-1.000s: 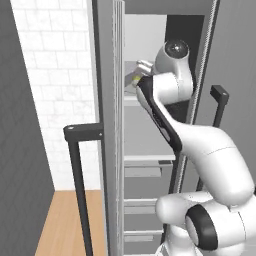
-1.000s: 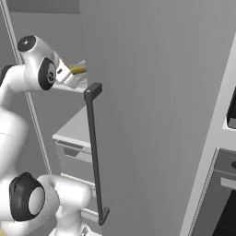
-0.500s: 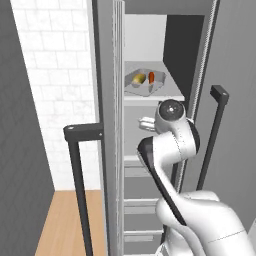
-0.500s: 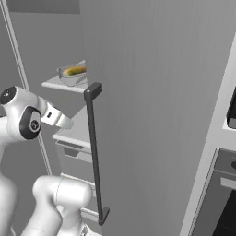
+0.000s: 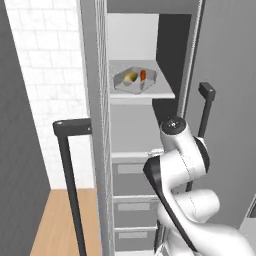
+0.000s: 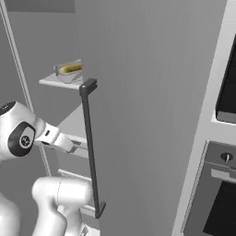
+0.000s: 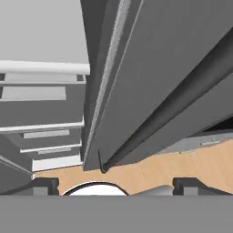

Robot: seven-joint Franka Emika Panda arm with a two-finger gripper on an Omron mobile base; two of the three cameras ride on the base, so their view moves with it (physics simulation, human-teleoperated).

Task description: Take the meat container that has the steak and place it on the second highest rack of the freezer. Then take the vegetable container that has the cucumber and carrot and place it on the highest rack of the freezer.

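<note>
The vegetable container (image 5: 133,80) is a shallow grey tray with a yellowish piece and an orange carrot in it. It rests on the upper white shelf (image 5: 145,94) inside the open freezer, and appears again in the right base view as the container (image 6: 69,71). My arm is folded low below that shelf, well apart from the tray. In the hand view my gripper (image 7: 117,186) is open, its dark fingertips (image 7: 43,185) standing wide with nothing between them. It faces down past the freezer door toward the floor. The meat container is out of view.
The open freezer door with its long dark handle (image 6: 89,147) stands just right of my hand. A second dark handle (image 5: 69,165) stands at the left. Grey drawers (image 5: 132,175) sit beneath the shelf. An oven front (image 6: 221,184) is at far right, and wood floor (image 5: 60,220) lies below.
My arm has drawn back from the upper shelf and swung down below it. The vegetable container stays behind on the shelf, and the jaws have spread slightly wider.
</note>
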